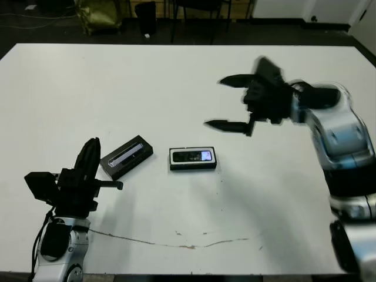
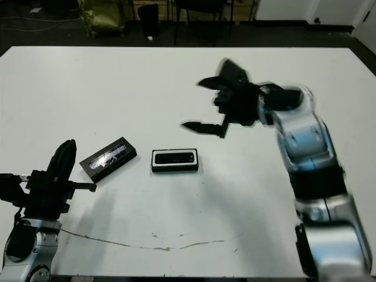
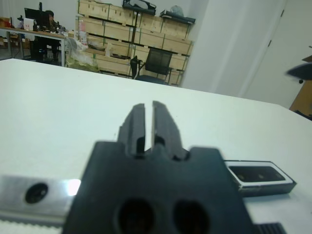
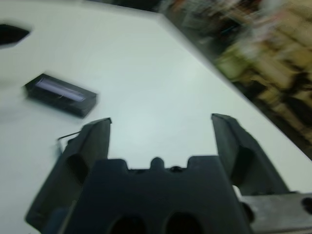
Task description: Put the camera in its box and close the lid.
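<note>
The white table fills most of the head views, with a thin brownish line running across its near part. Beyond its far edge the floor is dark, with chair legs and a yellowish bag; the left wrist view shows stacked cardboard boxes, an office chair and a person seated at a desk far off.

The right arm reaches in from the right side, and the right gripper hangs above the table beyond the box, empty, its two black fingers spread wide apart. The left gripper stands near the table's front left corner, its fingers pressed nearly together with only a thin slit between them, holding nothing.

The box lies near the middle of the table, lengthwise across the view, its white lining showing as a rim. The camera lies inside it, the pale bluish patch toward the right end. The lid lies flat on the table just left of the box, turned at an angle, stripe upward, close to the left gripper's fingertips but apart from them.
</note>
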Robot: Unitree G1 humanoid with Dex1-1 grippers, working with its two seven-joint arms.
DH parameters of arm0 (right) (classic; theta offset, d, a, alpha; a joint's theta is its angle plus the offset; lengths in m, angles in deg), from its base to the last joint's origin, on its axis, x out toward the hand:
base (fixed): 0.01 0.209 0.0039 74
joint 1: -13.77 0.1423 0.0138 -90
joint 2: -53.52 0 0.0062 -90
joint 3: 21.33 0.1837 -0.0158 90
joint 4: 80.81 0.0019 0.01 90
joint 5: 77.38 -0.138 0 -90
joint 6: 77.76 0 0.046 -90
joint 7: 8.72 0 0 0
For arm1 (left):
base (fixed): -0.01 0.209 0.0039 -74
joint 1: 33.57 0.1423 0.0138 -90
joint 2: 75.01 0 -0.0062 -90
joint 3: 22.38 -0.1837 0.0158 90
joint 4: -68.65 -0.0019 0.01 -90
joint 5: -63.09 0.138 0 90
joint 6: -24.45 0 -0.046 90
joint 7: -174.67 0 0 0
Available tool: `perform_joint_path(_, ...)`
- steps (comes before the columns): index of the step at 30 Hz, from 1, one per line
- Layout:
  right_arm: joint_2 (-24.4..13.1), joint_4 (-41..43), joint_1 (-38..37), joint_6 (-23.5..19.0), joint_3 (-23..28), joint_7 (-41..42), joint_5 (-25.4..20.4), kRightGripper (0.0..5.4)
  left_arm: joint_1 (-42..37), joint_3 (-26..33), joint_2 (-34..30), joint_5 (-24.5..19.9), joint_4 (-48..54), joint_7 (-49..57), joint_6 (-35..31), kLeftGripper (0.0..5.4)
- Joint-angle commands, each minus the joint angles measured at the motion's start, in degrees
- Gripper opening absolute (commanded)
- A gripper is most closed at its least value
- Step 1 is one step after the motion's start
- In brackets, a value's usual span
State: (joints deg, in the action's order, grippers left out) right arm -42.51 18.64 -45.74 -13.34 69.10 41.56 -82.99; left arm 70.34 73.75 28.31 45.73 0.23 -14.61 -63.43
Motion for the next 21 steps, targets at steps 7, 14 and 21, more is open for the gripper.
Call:
perform_joint_path(7,4.54,12.12,-27.13,8.39,8.14,-14.76,-4.64,2.28,-0.73,2.02,-3.58,1.24,-0.72,-1.3,-0.93,0.0)
perform_joint_path(14,13.95,9.91,-41.86,23.18,7.98,-26.67,-3.37,0.69,-1.68,2.3,-4.56,1.25,-1.59,-2.21,-0.89,0.0)
perform_joint_path(21,16.95,14.71,-47.47,23.63,4.18,-34.45,-0.27,0.01,-2.36,2.4,-5.59,0.8,-1.52,-3.37,-2.64,0.0)
